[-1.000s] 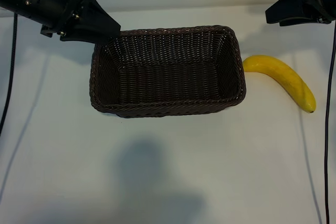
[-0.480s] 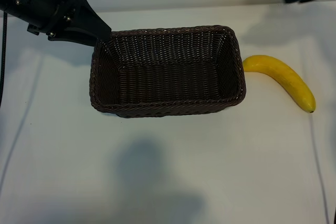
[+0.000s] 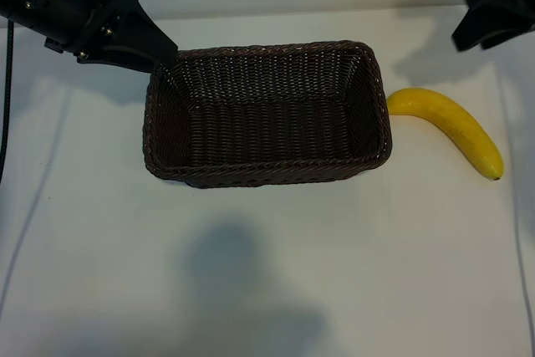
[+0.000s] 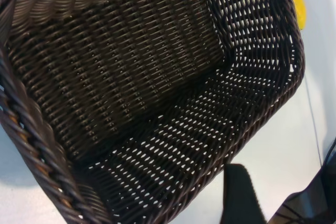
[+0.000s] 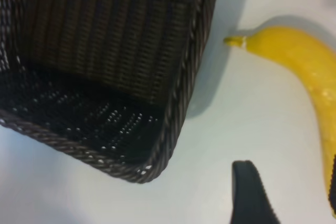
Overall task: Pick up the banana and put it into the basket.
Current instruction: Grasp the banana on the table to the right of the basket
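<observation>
The banana (image 3: 451, 127) lies on the desk (image 3: 267, 273) at right centre, its stem just beside the basket (image 3: 266, 113). It looks light, firm and smooth-skinned, so it may slip; its thick middle suits a grasp. The right pincer (image 3: 493, 18), upper right, hangs spread and empty. The left pincer (image 3: 125, 35), upper left, is spread by the basket's corner.

1. The exterior camera looks steeply down on the table (image 3: 276, 273) and shows only part of it.
2. The left wrist camera looks close into the basket (image 4: 131, 103).
3. The right wrist camera looks down near the basket's corner and the banana (image 5: 294, 56); all three views share these two.
</observation>
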